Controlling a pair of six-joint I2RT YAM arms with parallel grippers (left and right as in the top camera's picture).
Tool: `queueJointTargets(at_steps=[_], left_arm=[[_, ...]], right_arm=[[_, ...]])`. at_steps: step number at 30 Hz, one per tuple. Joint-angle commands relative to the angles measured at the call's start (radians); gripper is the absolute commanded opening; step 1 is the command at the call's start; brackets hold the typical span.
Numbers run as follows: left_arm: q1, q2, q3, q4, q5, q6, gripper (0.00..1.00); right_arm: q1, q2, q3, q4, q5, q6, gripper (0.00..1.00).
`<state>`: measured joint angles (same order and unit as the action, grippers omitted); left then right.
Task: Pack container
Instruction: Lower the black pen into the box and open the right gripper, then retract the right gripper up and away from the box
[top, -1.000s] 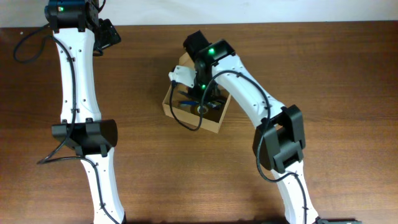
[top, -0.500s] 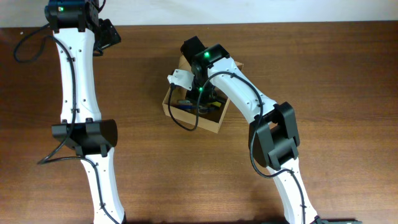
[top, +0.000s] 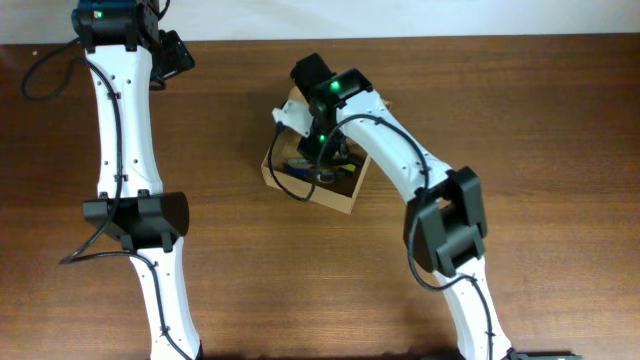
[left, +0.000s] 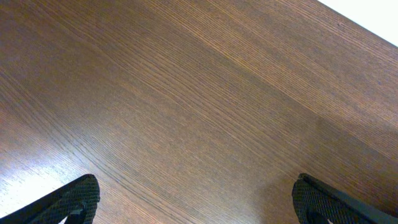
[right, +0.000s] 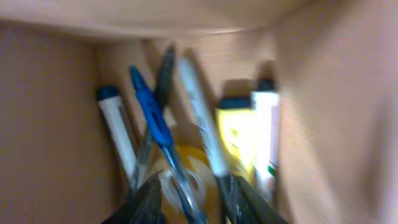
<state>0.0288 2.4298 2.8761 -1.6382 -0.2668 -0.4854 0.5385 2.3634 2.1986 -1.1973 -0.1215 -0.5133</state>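
The container (top: 338, 200) is a tan cardboard box, open, in the middle of the table. My right gripper (top: 320, 155) reaches down into it. In the right wrist view the box walls (right: 50, 112) surround several pens, among them a blue pen (right: 155, 124) and a white marker (right: 118, 137). A yellow tape roll (right: 186, 174) and a yellow-and-white marker (right: 249, 137) lie there too. The right gripper (right: 196, 199) is open, its fingers either side of the blue pen and above the tape roll. My left gripper (top: 176, 55) is open and empty at the far left, over bare wood (left: 199, 205).
The box's flap lid (top: 293, 100) stands open at the far side, by the right arm's wrist. The table's far edge runs just beyond the left gripper. Brown wood table (top: 520, 120) surrounds the box.
The right wrist has shifted slightly over the box, a little left and then back. The box has not moved. The left arm has not moved.
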Motion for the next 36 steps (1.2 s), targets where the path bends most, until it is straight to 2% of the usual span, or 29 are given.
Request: queueJointTargets(at_steps=[1, 9, 18, 24, 27, 33, 36], left_arm=[[0.006, 0.009, 0.006, -0.001, -0.010, 0.009, 1.00], [0.006, 0.009, 0.006, -0.001, -0.010, 0.009, 1.00], [0.006, 0.009, 0.006, -0.001, -0.010, 0.009, 1.00], [0.006, 0.009, 0.006, -0.001, -0.010, 0.009, 1.00], [0.006, 0.009, 0.006, -0.001, -0.010, 0.009, 1.00], [0.006, 0.009, 0.006, 0.003, -0.010, 0.009, 1.00], [0.005, 0.009, 0.006, 0.063, 0.013, 0.009, 1.00]], right_arm=[[-0.011, -0.147, 0.082, 0.000, 0.093, 0.116, 0.40], [-0.109, -0.318, 0.166, -0.046, 0.129, 0.195, 0.41], [-0.334, -0.486, 0.165, -0.063, 0.134, 0.249, 0.45], [-0.512, -0.493, 0.163, -0.054, 0.068, 0.340, 0.45], [-0.567, -0.475, 0.161, -0.057, 0.061, 0.401, 0.52], [-0.608, -0.408, 0.144, -0.124, 0.043, 0.418, 0.55], [-0.605, -0.378, 0.087, -0.123, 0.035, 0.418, 0.62]])
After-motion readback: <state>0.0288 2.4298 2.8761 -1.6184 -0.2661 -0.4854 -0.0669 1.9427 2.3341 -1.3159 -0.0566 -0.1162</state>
